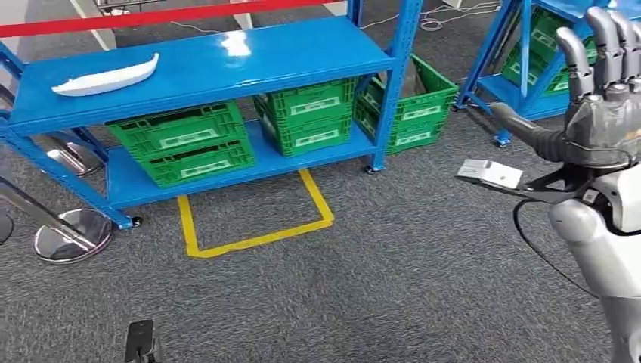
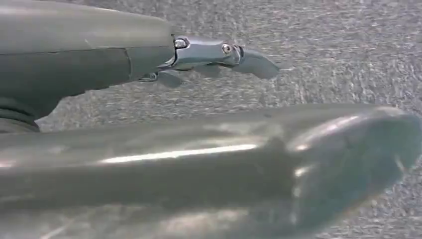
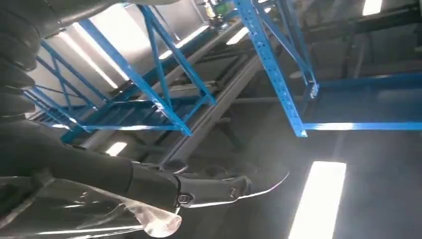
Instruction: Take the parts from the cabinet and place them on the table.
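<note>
A white, elongated curved part [image 1: 106,77] lies on the left of the top shelf of the blue cabinet [image 1: 249,57] in the head view. My right hand [image 1: 605,83] is raised at the right edge, far from the part. Its fingers point up and are spread, the thumb sticks out to the side, and nothing is in it. In the right wrist view the same hand [image 3: 149,184] shows against blue racking and ceiling lights. My left hand [image 2: 189,159] hangs over grey carpet with thumb and fingers [image 2: 219,52] stretched out, holding nothing.
Green crates [image 1: 181,142] fill the cabinet's lower shelf, with more on a second blue rack [image 1: 529,45] at the right. A yellow tape square [image 1: 257,215] marks the carpet before the cabinet. Chrome stanchion bases [image 1: 72,234] and a red barrier belt [image 1: 151,17] stand at the left.
</note>
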Tool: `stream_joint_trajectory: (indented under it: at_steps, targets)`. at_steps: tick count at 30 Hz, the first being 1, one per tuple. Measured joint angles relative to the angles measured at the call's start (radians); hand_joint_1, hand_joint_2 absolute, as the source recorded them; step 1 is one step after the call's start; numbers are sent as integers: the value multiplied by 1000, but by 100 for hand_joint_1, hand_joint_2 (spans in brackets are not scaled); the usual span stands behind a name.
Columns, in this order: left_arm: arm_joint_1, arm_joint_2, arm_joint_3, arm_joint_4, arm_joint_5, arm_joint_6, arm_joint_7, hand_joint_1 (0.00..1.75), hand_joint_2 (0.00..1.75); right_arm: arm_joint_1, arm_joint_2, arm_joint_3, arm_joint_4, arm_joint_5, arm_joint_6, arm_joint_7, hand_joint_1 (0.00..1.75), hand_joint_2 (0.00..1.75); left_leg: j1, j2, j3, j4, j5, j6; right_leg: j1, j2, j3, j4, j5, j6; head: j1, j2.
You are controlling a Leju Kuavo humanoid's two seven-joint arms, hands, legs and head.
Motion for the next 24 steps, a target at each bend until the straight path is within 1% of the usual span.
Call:
stream_joint_trajectory:
  at_steps: [1, 2, 3, 4, 5, 6, 7, 8, 9, 10, 11, 12, 13, 14, 15, 16, 17, 18, 19, 20, 21, 22, 23, 24]
  targets:
    - [-1, -2, 0, 0, 0, 0, 0, 0, 0, 1, 0, 0, -1, 0, 0, 0, 0, 175, -5, 40, -10, 23, -18, -8, 1, -7, 3, -1, -1, -3, -6, 0]
    - [-3, -1, 0, 0, 0, -2, 0, 0, 0, 0, 0, 0, -3, 0, 0, 0, 0, 175, -2, 66, -35, 78, -51, -15, 2, -16, 3, 0, -2, -8, -13, 0]
    - [-6, 0, 0, 0, 0, -1, 0, 0, 0, 2, 0, 0, -2, 0, 0, 0, 0, 175, 2, 80, -77, 168, -93, -20, 5, -27, 4, 0, -4, -12, -11, 0]
    - [-5, 0, 0, 0, 0, -1, 0, 0, 0, 4, 0, 0, -2, 0, 0, 0, 0, 175, 4, 85, -110, 239, -122, -22, 7, -37, 4, 0, -6, -14, -12, 0]
    - [-4, 0, 0, 0, 0, -1, 0, 0, 0, 6, 0, 0, -2, 0, 0, 0, 0, 175, 4, 86, -135, 291, -135, -22, 8, -46, 5, 0, -6, -14, -13, 0]
    - [-1, 0, 0, 0, 0, -1, 2, 0, 0, 8, 0, 1, -2, 0, 0, 0, 0, 175, 4, 86, -137, 297, -125, -21, 10, -56, 5, 0, -7, -15, -13, 0]
    - [0, 0, 0, 0, 0, -1, 2, 0, 0, 8, 0, 1, -2, 0, 0, 0, 0, 175, 4, 87, -118, 255, -93, -18, 11, -65, 6, 0, -8, -15, -13, 0]
    - [1, 0, 0, 0, 0, -1, 3, 0, 0, 8, 0, 1, -2, 0, 0, 0, 0, 175, 3, 91, -80, 180, -51, -12, 15, -72, 8, 0, -9, -15, -13, 0]
    - [1, 0, 0, 0, 0, -1, 3, 0, 0, 8, 0, 1, -2, 1, 0, 0, 0, 175, -1, 103, -31, 86, -10, -2, 18, -81, 12, 0, -11, -15, -12, 0]
    - [1, 1, 0, 0, 0, -1, 3, 0, 0, 8, 0, 0, -2, 1, 0, 0, 0, 175, -11, 143, 9, 8, 2, 13, 18, -89, 16, 0, -13, -14, -12, 0]
    - [-1, 3, 0, 0, 0, 0, 3, 0, 0, 7, 0, 0, -3, 2, 0, 0, 0, 175, -19, 160, 16, -3, -7, 19, 25, -96, 14, 1, -15, -9, -11, 0]
    - [-1, 1, 0, 0, 0, 0, 3, 0, 0, 7, 0, 0, -2, 2, 1, 0, 0, 175, -19, 146, 13, -4, -4, 20, 24, -104, 15, 0, -16, -5, -12, 0]
    - [1, 1, 0, 0, 0, 0, 3, 0, 0, 9, 0, 1, -2, 3, 1, 0, 0, 175, -21, 138, 11, -4, -4, 21, 23, -114, 17, -1, -16, -3, -12, 0]
    - [3, 1, 0, 0, 0, 0, 3, 0, 0, 8, 0, 1, -2, 5, 1, -1, 0, 175, -21, 129, 11, -5, -2, 24, 23, -122, 22, -7, -15, 3, -11, 0]
    - [3, 1, 0, 0, 0, 0, 3, 0, 0, 8, 0, 0, -3, 5, 1, 0, 0, 175, -13, 120, 23, -23, 7, 31, 26, -127, 23, -7, -20, 10, -12, 0]
    - [4, 1, 1, 0, 0, 0, 2, 0, 0, 7, 0, -1, -3, 5, 1, 0, 0, 175, -9, 111, 29, -32, 11, 34, 21, -93, 16, 5, -35, 15, -9, 0]
    - [0, 1, 1, 0, 1, 0, 2, 0, 0, 4, 0, -1, -3, 5, 1, 0, 0, 175, -7, 105, 30, -35, 14, 40, 18, -55, -7, 58, -66, 19, -6, 0]
    - [-1, 1, 1, 0, 0, -2, 1, 0, 0, 5, -1, -2, -3, 4, 4, 3, 0, 175, -6, 96, 28, -35, 15, 41, 17, -38, -45, 136, -100, 22, -3, 0]
    - [0, -2, 1, 0, 1, -2, 1, 0, 0, 10, -1, -2, -2, 0, 15, 6, 0, 175, -6, 87, 28, -34, 15, 41, 15, -31, -90, 224, -134, 25, -3, 0]
    - [1, -2, 1, 0, 2, -2, 1, 0, 0, 17, -1, -2, -2, -3, 26, 14, 0, 175, -6, 78, 28, -33, 14, 41, 15, -30, -126, 289, -153, 29, -4, 0]
    - [3, -2, 1, 0, 2, -2, 0, 0, 0, 22, -1, -2, -2, -5, 33, 20, 0, 175, -5, 69, 29, -33, 14, 41, 14, -30, -141, 309, -146, 31, -2, 0]
    - [4, -2, 1, 0, 2, -2, 0, 0, 0, 24, -1, -2, -1, -7, 36, 20, 0, 175, -4, 59, 29, -32, 14, 41, 12, -30, -132, 279, -115, 33, -3, 0]
    - [3, -2, 1, 0, 2, -2, 0, 0, 0, 23, -1, -2, -1, -7, 37, 19, 0, 175, -3, 49, 30, -31, 13, 39, 9, -29, -97, 199, -61, 34, -3, 0]
    - [3, -2, 1, 0, 2, -2, 0, 0, 0, 22, -1, -2, -1, -8, 37, 19, 0, 175, -1, 38, 32, -26, 10, 34, 4, -18, -49, 97, -9, 37, -3, 0]
